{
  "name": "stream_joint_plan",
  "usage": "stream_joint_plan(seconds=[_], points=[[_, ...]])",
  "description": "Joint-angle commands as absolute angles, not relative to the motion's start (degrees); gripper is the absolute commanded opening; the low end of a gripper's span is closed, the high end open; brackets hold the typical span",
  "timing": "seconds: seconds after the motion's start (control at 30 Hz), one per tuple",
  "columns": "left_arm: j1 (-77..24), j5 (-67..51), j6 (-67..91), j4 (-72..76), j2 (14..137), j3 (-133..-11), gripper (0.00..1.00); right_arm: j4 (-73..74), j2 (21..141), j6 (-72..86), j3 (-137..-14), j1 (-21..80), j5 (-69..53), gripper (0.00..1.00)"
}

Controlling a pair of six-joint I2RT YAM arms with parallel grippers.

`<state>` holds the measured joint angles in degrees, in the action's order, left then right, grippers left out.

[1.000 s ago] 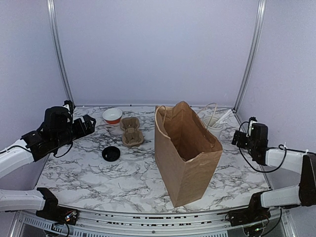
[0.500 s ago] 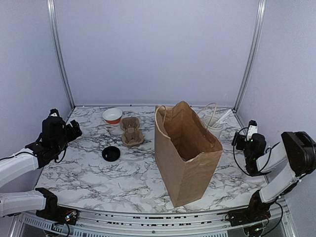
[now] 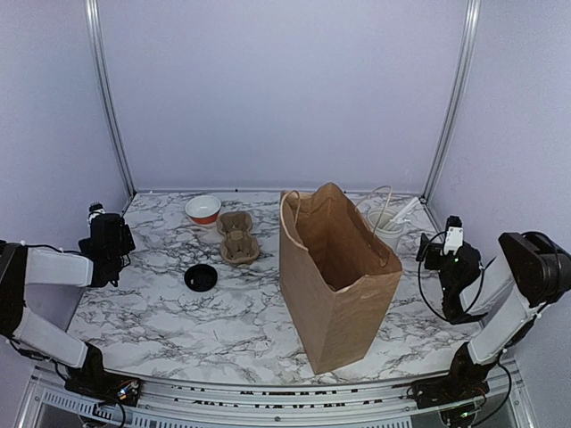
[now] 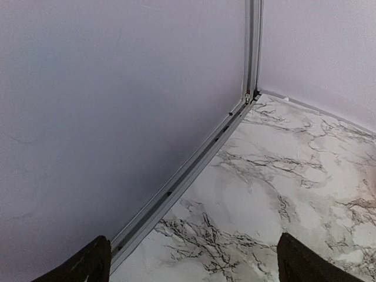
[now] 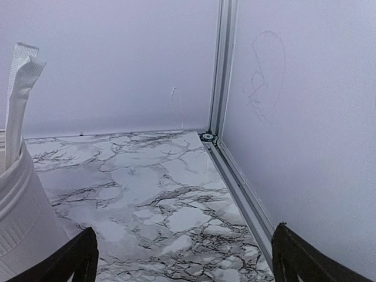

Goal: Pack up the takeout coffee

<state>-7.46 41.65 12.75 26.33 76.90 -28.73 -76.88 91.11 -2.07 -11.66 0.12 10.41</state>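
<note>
Left gripper drawn back to left side of table (image 3: 178,321) over last second; right gripper already at right side. Left gripper (image 4: 194,264) and right gripper (image 5: 182,258) spread wide, empty. Coffee not in view, perhaps inside bag (image 3: 343,285); packing likely done.

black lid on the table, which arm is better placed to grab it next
Probably left. The black lid lies left of the paper bag, on the side of the left claw, nothing between them; the right claw sits beyond the bag. Both are open.
</note>
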Motion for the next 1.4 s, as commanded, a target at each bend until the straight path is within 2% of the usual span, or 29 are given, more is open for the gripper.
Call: stream_joint_plan(seconds=[0.0, 0.13, 0.23, 0.4, 0.5, 0.6, 0.73, 0.8, 0.87, 1.1, 1.37], points=[[-6.9, 41.7, 3.6, 45.5, 80.3, -24.6, 0.99, -79.1, 91.5, -3.2, -12.2, 1.0, 11.2, 1.00], [-6.4, 40.6, 0.6, 52.8, 83.1, -21.7, 0.99, -78.7, 91.5, -3.5, -12.4, 1.1, 11.3, 1.00], [-6.4, 37.6, -0.5, 52.1, 83.1, -21.8, 0.99, -77.9, 91.6, -3.8, -12.9, 1.5, 11.4, 1.00], [-6.8, 24.0, -0.7, 57.6, 80.8, -18.5, 0.99, -78.0, 91.5, -3.9, -12.8, 1.5, 11.5, 1.00], [-6.7, 26.4, -0.3, 60.1, 83.2, -18.4, 0.99, -78.0, 91.6, -3.8, -12.9, 1.5, 11.5, 1.00], [-6.1, 23.9, -0.6, 67.6, 85.8, -16.0, 0.99, -78.0, 91.6, -3.9, -12.8, 1.6, 11.6, 1.00], [-4.3, 20.5, 0.9, 65.3, 85.4, -16.5, 0.99, -78.0, 91.6, -3.9, -12.9, 1.6, 11.6, 1.00], [-4.3, 19.8, 0.8, 69.7, 84.9, -13.8, 0.99, -78.0, 91.6, -3.8, -12.9, 1.6, 11.6, 1.00], [-4.6, 17.7, -0.8, 81.4, 88.0, -9.5, 0.99, -78.0, 91.6, -3.8, -12.8, 1.6, 11.6, 1.00], [-5.3, 24.1, 0.9, 76.0, 88.0, -12.1, 0.99, -78.3, 91.6, -3.8, -12.7, 1.6, 11.6, 1.00], [-5.3, 24.3, 1.0, 76.1, 88.0, -12.1, 0.99, -79.6, 91.4, -3.7, -12.0, 1.5, 11.2, 1.00]])
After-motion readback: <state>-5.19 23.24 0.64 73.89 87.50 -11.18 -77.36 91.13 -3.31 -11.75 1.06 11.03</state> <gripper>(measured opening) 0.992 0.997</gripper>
